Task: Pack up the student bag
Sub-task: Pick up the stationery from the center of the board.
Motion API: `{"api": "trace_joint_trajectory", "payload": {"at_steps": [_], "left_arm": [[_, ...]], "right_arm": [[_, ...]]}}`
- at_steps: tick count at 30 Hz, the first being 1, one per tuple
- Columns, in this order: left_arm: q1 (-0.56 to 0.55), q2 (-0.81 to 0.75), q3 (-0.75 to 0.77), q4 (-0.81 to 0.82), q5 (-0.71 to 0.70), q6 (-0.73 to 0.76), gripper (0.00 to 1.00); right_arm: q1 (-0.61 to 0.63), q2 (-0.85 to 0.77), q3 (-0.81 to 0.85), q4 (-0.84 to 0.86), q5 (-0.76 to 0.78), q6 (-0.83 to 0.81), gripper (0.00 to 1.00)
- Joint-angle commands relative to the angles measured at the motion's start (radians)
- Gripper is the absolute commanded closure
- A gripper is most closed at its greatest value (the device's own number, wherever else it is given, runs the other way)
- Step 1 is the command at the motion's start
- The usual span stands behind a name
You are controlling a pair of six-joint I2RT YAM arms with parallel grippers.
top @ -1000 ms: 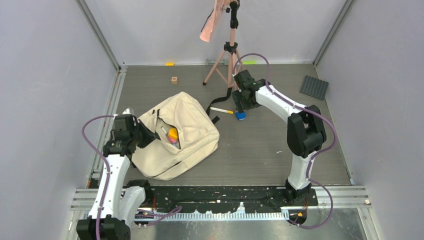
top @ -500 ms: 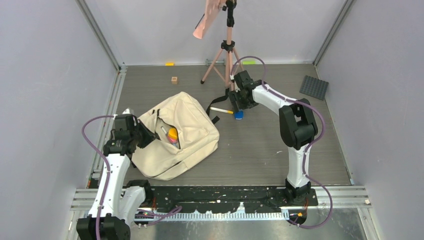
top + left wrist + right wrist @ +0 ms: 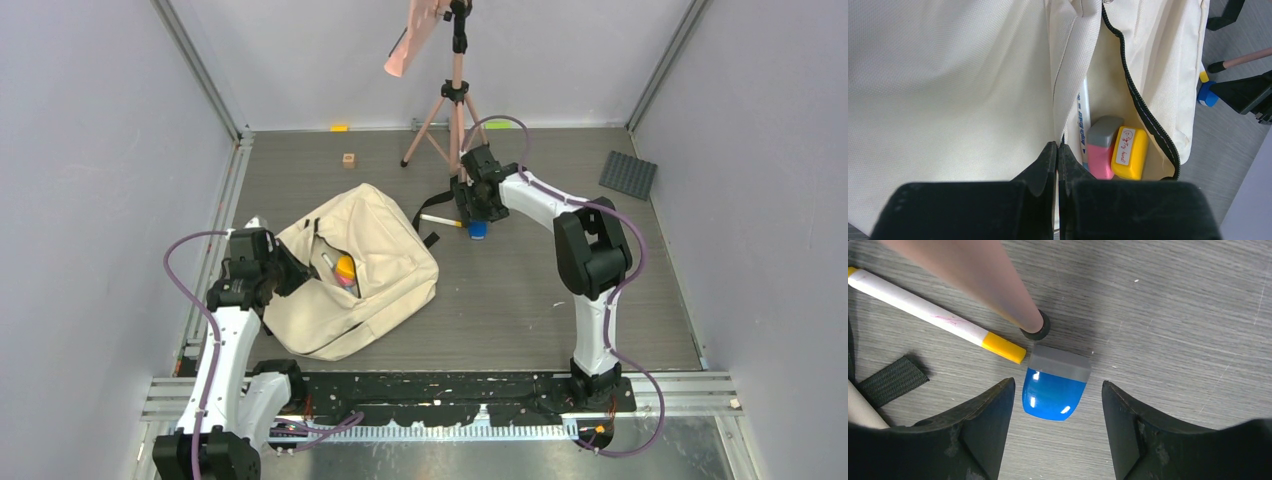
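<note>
Grey wood-grain table point(image 3: 520, 300), pale walls round it, and your bag point(image 3: 385, 262) lies slumped at the left-centre with its zip point(image 3: 1140, 105) open. Your left claw point(image 3: 1058, 149) is pressed tight together at the bag's near-left edge. The fold of cream cloth beside the opening runs down between its fingers, so it has the bag by that lip. Through the gap you can see a pen point(image 3: 1081, 117), a pink block point(image 3: 1100, 162) with a grey cap and a yellow block point(image 3: 1130, 152), side by side inside. Your right claw point(image 3: 1056, 386) is at the far middle of the table, apart from the bag's body. Its jaws are spread wide on either side of a blue block point(image 3: 1052, 399) with a grey cap, and neither finger touches it. One tripod point(image 3: 457, 95) foot stands just beyond that cap. A white marker point(image 3: 918, 307) lies beside it, its yellow end near the cap. A black strap point(image 3: 892, 381) end lies close to one finger of your right claw. A small wooden cube point(image 3: 349, 160) sits far left and a dark studded plate point(image 3: 628, 174) far right.
</note>
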Motion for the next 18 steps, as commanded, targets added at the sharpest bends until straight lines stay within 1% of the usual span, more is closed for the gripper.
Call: {"api": "trace_joint_trajectory", "payload": {"at_steps": [1,6,8,15,17,18], "left_arm": [[0.005,-0.001,0.036,0.068,-0.038,0.011,1.0],[0.005,-0.011,0.033,0.058,-0.033,0.014,1.0],[0.006,-0.018,0.03,0.055,-0.034,0.016,1.0],[0.005,-0.035,0.032,0.039,-0.031,0.022,1.0],[0.005,-0.039,0.033,0.035,-0.03,0.024,1.0],[0.005,-0.041,0.033,0.032,-0.031,0.025,1.0]], "right_arm": [[0.039,0.0,-0.003,0.017,0.058,0.044,0.31],[0.049,0.013,-0.01,-0.005,0.164,0.077,0.35],[0.049,0.014,-0.022,-0.002,0.179,0.079,0.37],[0.049,0.02,-0.054,0.037,0.118,0.08,0.42],[0.049,0.019,-0.061,0.052,0.107,0.081,0.45],[0.049,0.019,-0.066,0.059,0.104,0.08,0.49]]}}
